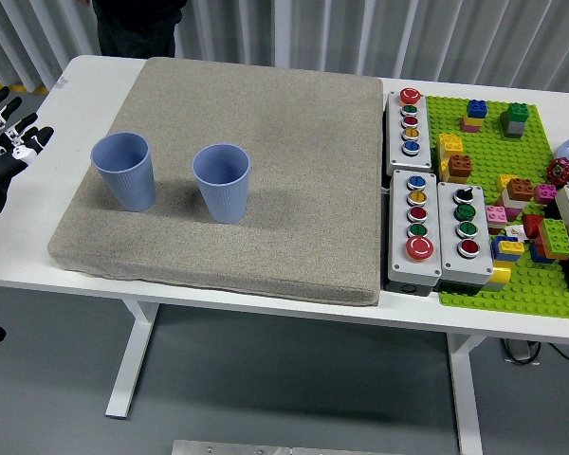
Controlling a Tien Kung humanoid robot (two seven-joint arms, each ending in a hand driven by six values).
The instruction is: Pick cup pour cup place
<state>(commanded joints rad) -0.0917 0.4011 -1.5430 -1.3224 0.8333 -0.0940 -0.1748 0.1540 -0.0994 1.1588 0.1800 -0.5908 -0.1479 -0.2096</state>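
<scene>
Two blue ribbed cups stand upright on a grey-brown mat (266, 123): the left cup (124, 171) near the mat's left edge, the right cup (222, 182) a little to its right. My left hand (5, 142) comes in at the picture's left edge, fingers spread and holding nothing, well left of the left cup. No right hand shows.
Three grey button boxes (427, 227) stand right of the mat. A green baseplate (541, 294) with several coloured bricks fills the right end of the white table (85, 76). A person in dark clothes (137, 24) stands at the far left side.
</scene>
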